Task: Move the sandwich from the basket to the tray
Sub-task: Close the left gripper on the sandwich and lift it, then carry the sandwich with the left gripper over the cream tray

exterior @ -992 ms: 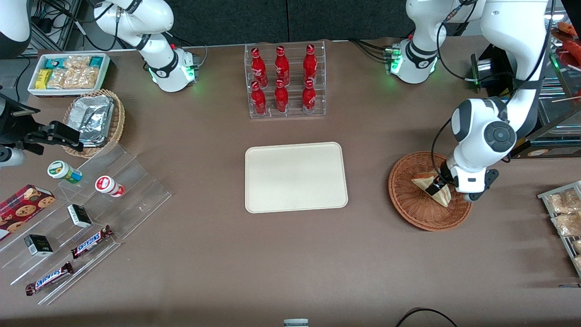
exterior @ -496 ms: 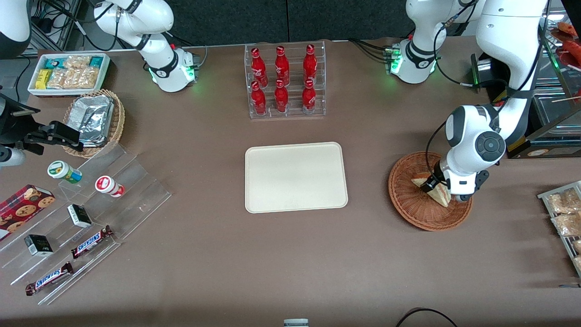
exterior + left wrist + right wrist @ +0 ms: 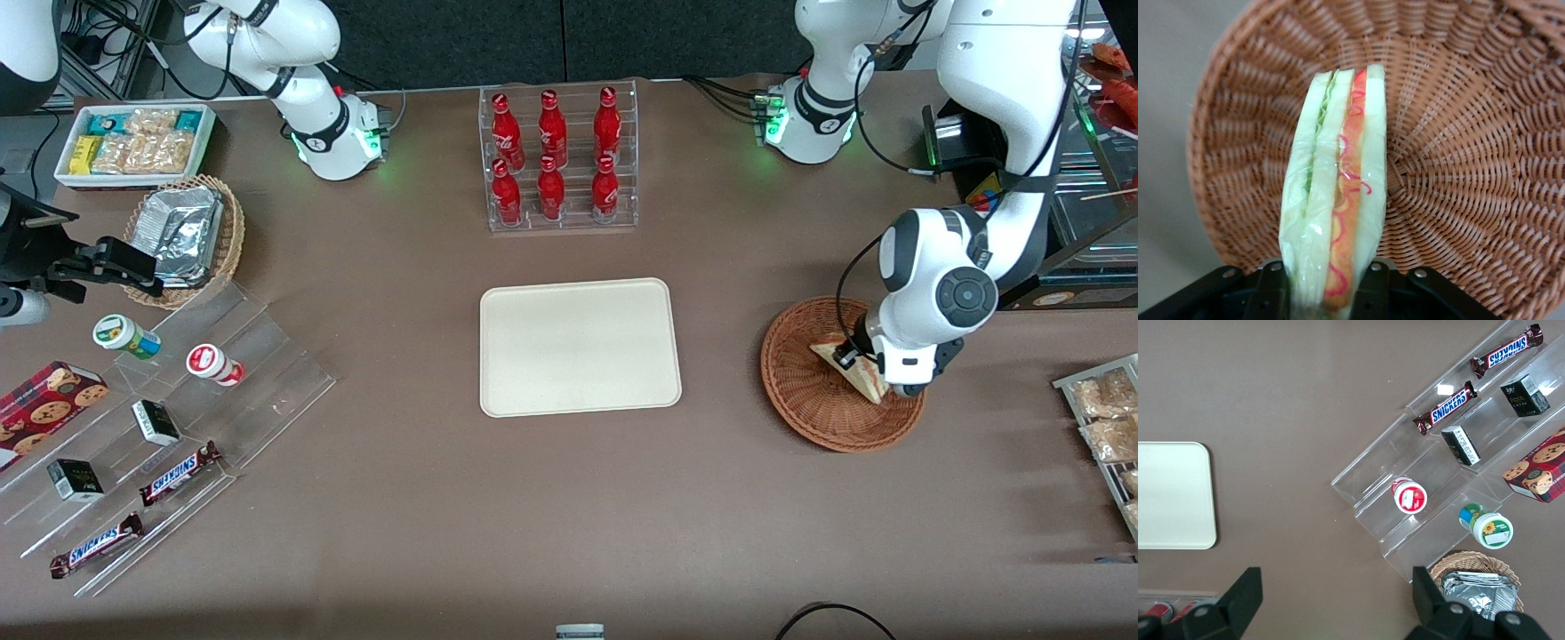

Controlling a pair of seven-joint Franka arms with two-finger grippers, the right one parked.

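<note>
- A wide brown surface (image 3: 569,498) is seen in the front view, backed by a dark wall at its edge farthest from the camera.
- A cream tray (image 3: 580,347) lies flat near the middle of the surface, with bare brown surface all round its low rim.
- A clear rack of red bottles (image 3: 557,160) stands farther from the front camera than the tray, apart from it.
- The reddish-brown basket (image 3: 813,400) sits toward the working arm's end of the surface, well apart from the tray; a strip of bare surface lies between the two.
- The gripper (image 3: 858,360) is held low over the basket, inside its rim.
- The jaws are closed on the sandwich (image 3: 849,366); in the wrist view the black fingers (image 3: 1271,293) are pressed against both bread faces of the sandwich (image 3: 1335,200), which stands on edge with its red-orange and green filling showing.
- The sandwich touches the weave of the basket (image 3: 1458,167) and is not raised off it.
- Toward the parked arm's end, a clear stepped stand (image 3: 178,427) with small cups, boxes and chocolate bars is set out, and a smaller tan basket of foil packets (image 3: 191,236) and a white bin of snacks (image 3: 133,142) lie farther from the camera.
- A wide band of bare surface runs along the edge nearest the front camera.
</note>
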